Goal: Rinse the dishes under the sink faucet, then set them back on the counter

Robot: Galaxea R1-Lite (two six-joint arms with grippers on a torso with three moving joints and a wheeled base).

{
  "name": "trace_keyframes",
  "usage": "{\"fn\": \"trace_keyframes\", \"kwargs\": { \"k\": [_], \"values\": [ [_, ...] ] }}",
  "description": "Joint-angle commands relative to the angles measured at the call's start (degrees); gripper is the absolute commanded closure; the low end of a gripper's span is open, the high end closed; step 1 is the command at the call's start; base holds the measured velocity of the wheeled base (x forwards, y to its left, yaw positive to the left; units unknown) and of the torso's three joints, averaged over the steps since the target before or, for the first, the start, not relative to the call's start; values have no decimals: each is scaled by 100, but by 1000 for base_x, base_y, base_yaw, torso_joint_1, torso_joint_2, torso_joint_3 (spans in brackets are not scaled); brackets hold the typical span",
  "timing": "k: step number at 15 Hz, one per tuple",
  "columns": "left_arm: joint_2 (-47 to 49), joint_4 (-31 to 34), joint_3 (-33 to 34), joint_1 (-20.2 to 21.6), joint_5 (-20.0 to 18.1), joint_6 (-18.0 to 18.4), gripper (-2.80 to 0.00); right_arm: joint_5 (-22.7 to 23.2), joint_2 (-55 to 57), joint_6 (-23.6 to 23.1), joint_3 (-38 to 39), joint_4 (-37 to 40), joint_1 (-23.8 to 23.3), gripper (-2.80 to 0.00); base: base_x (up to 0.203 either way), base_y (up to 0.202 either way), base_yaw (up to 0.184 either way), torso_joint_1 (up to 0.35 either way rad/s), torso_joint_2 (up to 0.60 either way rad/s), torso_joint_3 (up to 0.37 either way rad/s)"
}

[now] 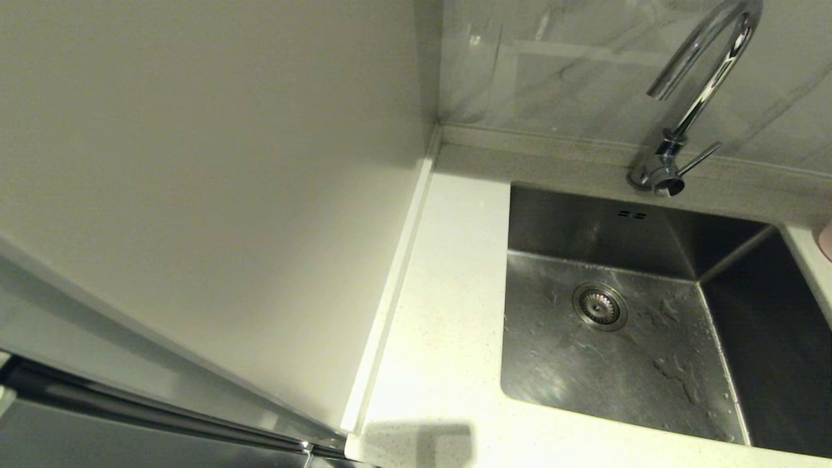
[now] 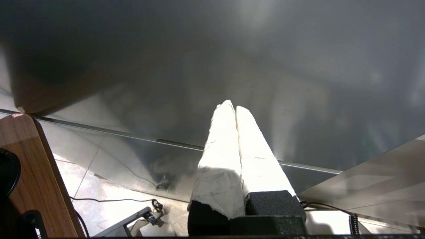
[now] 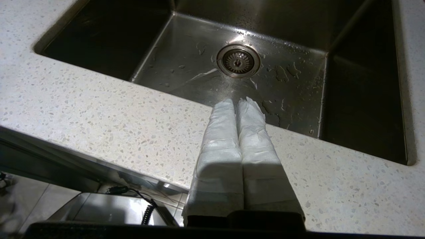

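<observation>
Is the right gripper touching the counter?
Cannot tell. In the right wrist view the shut right gripper overlaps the counter edge by the sink; no gap or contact shows.

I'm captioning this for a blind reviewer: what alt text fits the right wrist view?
The right gripper, its white-wrapped fingers shut and empty, hangs above the speckled counter at the front edge of the steel sink. Water droplets dot the basin around the round drain; no dishes show.

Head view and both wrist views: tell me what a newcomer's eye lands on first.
The wet steel sink, its round drain ringed by droplets, fills the right of the head view, with the chrome faucet arching behind it. No water is running. The right gripper, white-wrapped jaws shut and empty, sits above the speckled counter at the sink's front edge.
</observation>
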Motion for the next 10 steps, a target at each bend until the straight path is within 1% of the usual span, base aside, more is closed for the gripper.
{"fn": "trace_keyframes", "kwargs": {
  "k": [1, 10],
  "values": [
    [0, -2, 18, 1, 0, 0, 0, 2, 10, 5, 0, -4, 1, 0, 0, 0, 0, 0, 0, 0],
    [0, -2, 18, 1, 0, 0, 0, -42, 10, 13, 0, -4, 1, 0, 0, 0, 0, 0, 0, 0]
  ]
}}
